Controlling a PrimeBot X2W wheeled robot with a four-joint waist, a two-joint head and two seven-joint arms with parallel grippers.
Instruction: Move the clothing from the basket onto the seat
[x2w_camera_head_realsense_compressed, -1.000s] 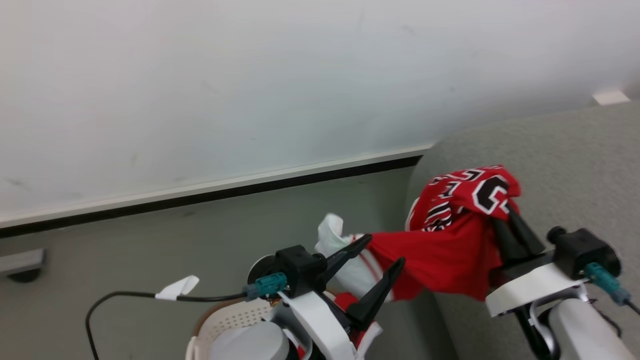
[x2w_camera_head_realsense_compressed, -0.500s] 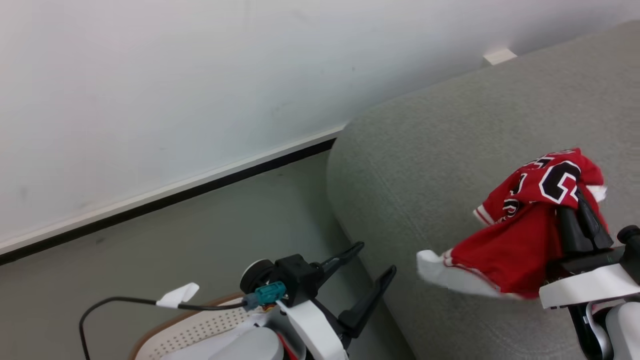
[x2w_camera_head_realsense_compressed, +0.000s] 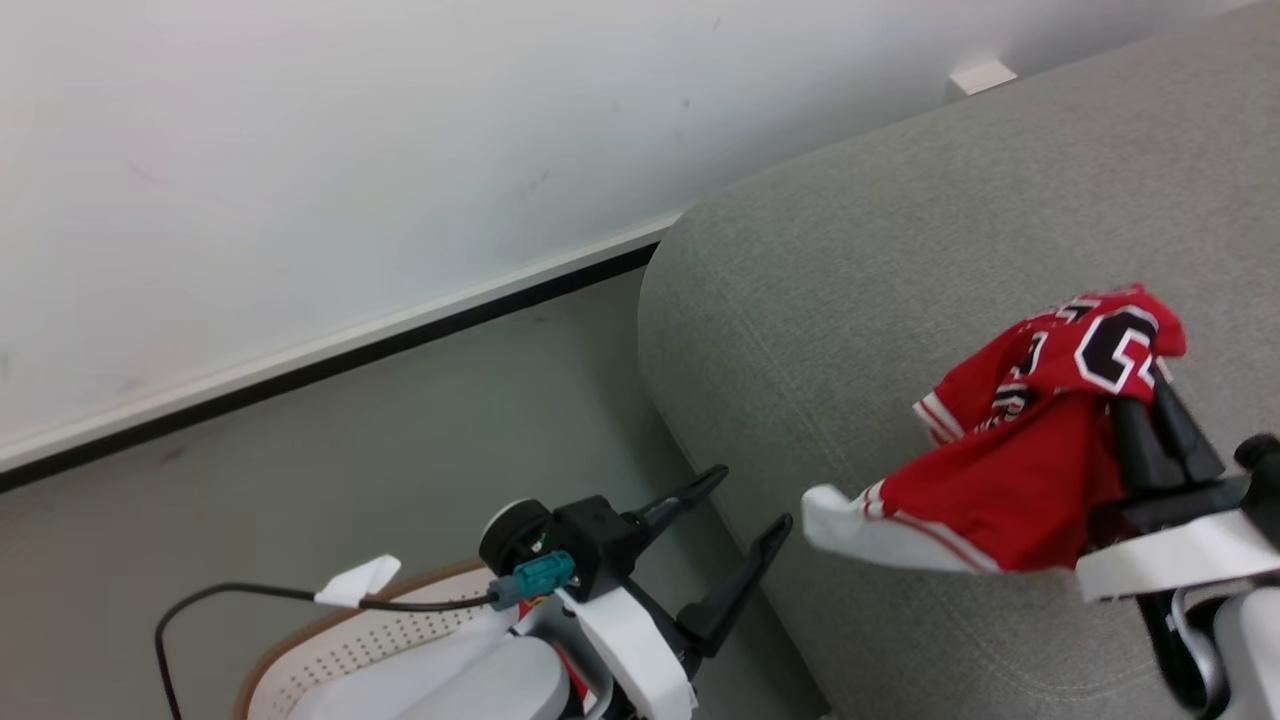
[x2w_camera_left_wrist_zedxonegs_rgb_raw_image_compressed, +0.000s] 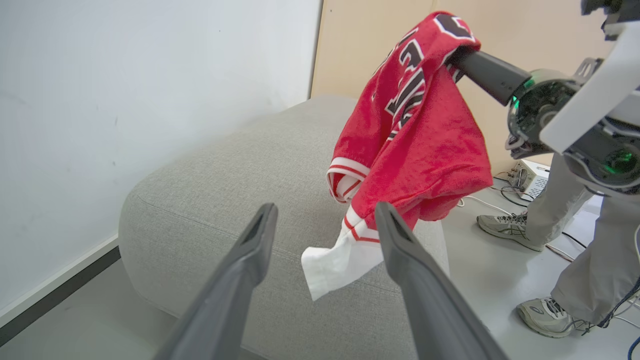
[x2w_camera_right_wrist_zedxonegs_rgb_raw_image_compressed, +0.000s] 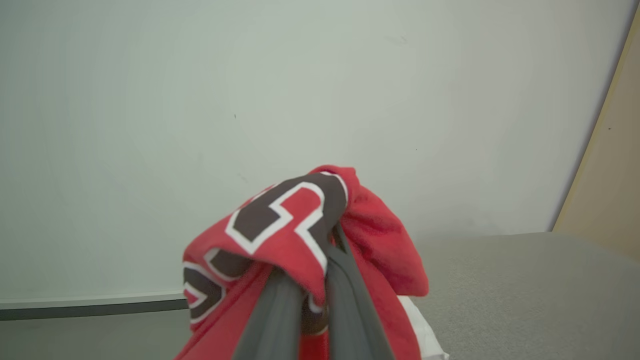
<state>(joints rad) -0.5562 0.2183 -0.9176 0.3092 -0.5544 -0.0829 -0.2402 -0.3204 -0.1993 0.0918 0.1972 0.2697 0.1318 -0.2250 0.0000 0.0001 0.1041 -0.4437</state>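
Holding the jersey pinched in our right gripper, lower right of the head frame. It hangs off the fingertips, long axis running down toward frame left, white end low over the seat; can't tell if it touches. Left gripper is wide and empty, bottom centre by the basket. Drop looks like straight down.

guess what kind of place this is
Probably a lab or test room, not a home: a grey sofa by a bare white wall, an equipment box with loose cables on the floor, a person standing by.
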